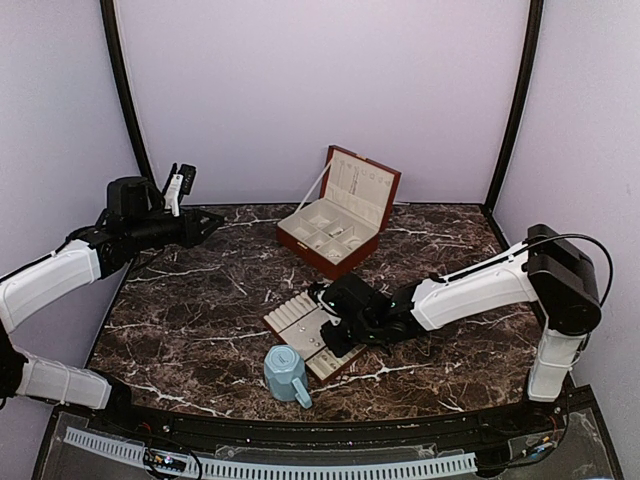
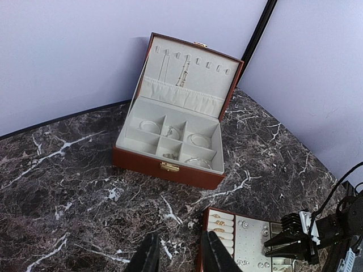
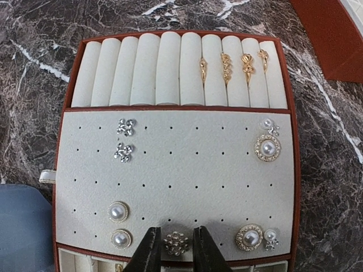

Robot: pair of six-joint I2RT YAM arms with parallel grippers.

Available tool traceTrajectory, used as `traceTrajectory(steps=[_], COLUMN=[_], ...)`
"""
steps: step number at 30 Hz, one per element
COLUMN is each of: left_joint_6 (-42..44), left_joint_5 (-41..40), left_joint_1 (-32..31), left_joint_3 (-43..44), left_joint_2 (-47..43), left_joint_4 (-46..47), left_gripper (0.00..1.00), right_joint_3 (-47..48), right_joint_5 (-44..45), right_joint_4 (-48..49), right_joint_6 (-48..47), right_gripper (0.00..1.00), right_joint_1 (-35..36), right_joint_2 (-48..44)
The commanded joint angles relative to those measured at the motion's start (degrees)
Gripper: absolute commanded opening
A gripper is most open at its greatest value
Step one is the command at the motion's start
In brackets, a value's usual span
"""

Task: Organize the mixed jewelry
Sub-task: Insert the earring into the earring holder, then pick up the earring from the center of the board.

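- The right fingers (image 3: 148, 252) stand slightly parted on either side of a sparkly stud (image 3: 176, 243), gripping nothing. The stud sits at the near edge of the tray (image 3: 187, 170) and its holed pad.
- The left fingers (image 2: 151, 258) hang apart and empty above the desk (image 2: 68, 187), facing the open box (image 2: 153, 161) where the hoops (image 2: 198, 140) lie.
- Lifting away could snag the stud and flick it off the pad.
- If its post missed a hole, it may tip or roll.

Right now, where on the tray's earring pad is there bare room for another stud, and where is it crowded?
The pad is bare across its middle, between the flower studs and the big pearl earring. Crowded: the near row, where the right gripper brackets a crystal stud amid pearl studs.
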Motion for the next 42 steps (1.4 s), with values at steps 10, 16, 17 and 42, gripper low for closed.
traceTrajectory(steps=[10, 16, 17, 42], left_joint_6=[1.2, 1.5, 1.5, 1.1], left_joint_5=[0.0, -0.5, -0.6, -8.6], left_joint_1=[0.3, 0.3, 0.3, 12.5], left_joint_3=[-0.8, -0.9, -0.9, -2.8], left_joint_2=[-2.0, -2.3, -2.4, -2.5], left_joint_4=[-1.5, -1.5, -1.6, -0.9], left_gripper=[0.29, 0.29, 0.29, 0.83], right_joint_3=[0.0, -1.2, -1.3, -15.4], right_joint_5=[0.1, -4.2, -5.0, -3.0], right_joint_4=[-1.1, 1.0, 1.5, -12.3], right_joint_6=[1.9, 3.9, 4.4, 15.0], right_gripper=[0.28, 0.38, 0.38, 0.44], right_joint_1=[-0.6, -3.1, -3.5, -33.0], right_joint_2=[-3.8, -8.3, -8.7, -27.0])
